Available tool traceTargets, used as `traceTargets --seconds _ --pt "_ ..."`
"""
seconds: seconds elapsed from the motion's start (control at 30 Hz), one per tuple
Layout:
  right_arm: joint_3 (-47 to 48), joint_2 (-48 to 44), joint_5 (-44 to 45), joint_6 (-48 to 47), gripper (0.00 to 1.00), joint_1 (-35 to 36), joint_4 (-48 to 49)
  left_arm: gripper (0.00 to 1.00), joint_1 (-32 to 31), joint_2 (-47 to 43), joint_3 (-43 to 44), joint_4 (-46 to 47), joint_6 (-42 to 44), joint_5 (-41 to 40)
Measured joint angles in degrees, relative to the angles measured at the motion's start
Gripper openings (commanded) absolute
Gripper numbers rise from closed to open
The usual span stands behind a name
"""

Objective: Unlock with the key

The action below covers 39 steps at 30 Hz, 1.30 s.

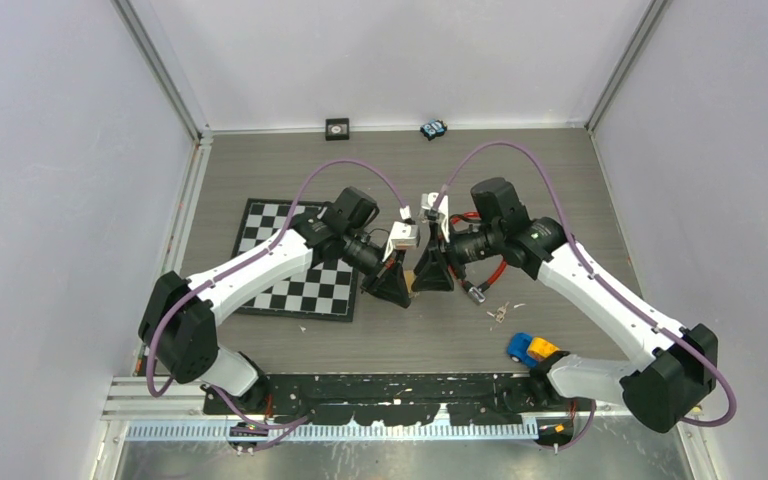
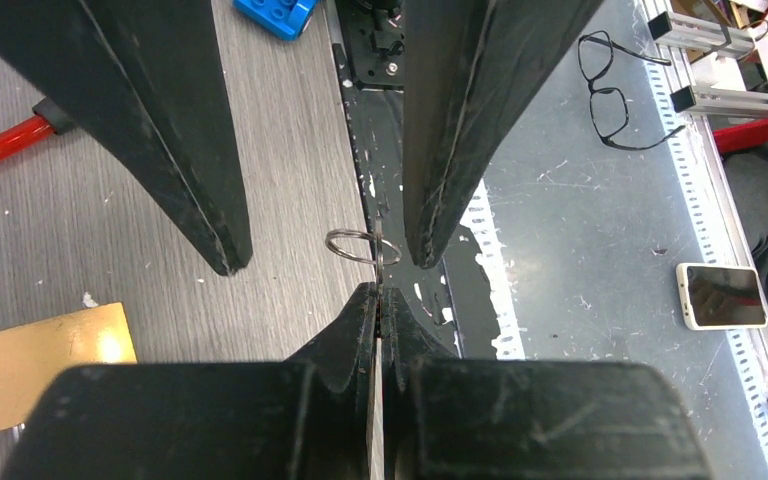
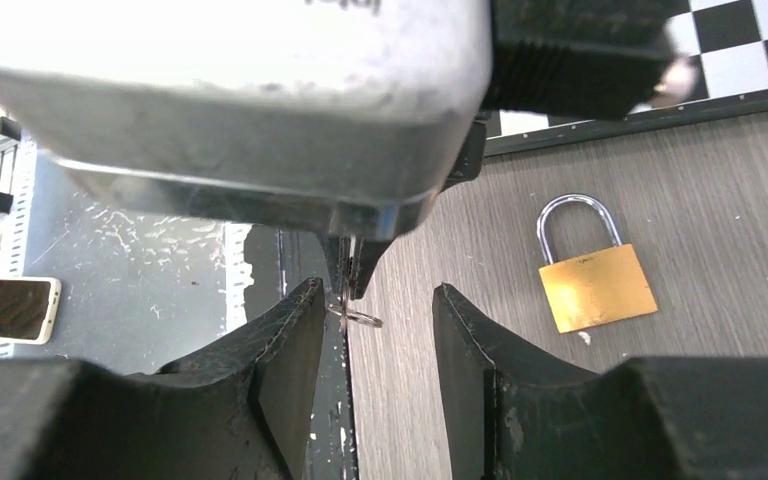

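Observation:
My left gripper (image 2: pixel 378 292) is shut on a thin silver key (image 2: pixel 375 400), held edge-on, with its wire ring (image 2: pixel 360 246) sticking out past the fingertips. My right gripper (image 3: pixel 375 295) is open and faces it, one finger on each side of the ring (image 3: pixel 357 318), not touching it. The brass padlock (image 3: pixel 595 275) lies flat on the table with its shackle closed, to the side of both grippers; it also shows in the left wrist view (image 2: pixel 55 360). In the top view the two grippers (image 1: pixel 392 288) (image 1: pixel 433 278) meet tip to tip at mid-table and partly hide the padlock.
A chessboard (image 1: pixel 300 265) lies left of the grippers. A red cable (image 1: pixel 493 272) and small loose metal bits (image 1: pixel 500 313) lie to the right. A blue and yellow toy (image 1: pixel 530 348) sits near the right arm's base. Two small objects (image 1: pixel 337 127) (image 1: pixel 433 129) sit by the back wall.

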Motion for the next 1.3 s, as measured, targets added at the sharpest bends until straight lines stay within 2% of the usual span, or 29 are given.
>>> traceTargets --seconds 0.5,1.3 --pt "0.0 2.6 -0.6 0.2 0.33 2.2 0.0 0.00 0.0 0.0 0.0 -0.5 0.0 0.2" --pt "-0.1 2.8 -0.8 -1.6 0.29 2.6 -1.7 0.00 0.3 0.0 0.0 -0.9 0.0 0.1"
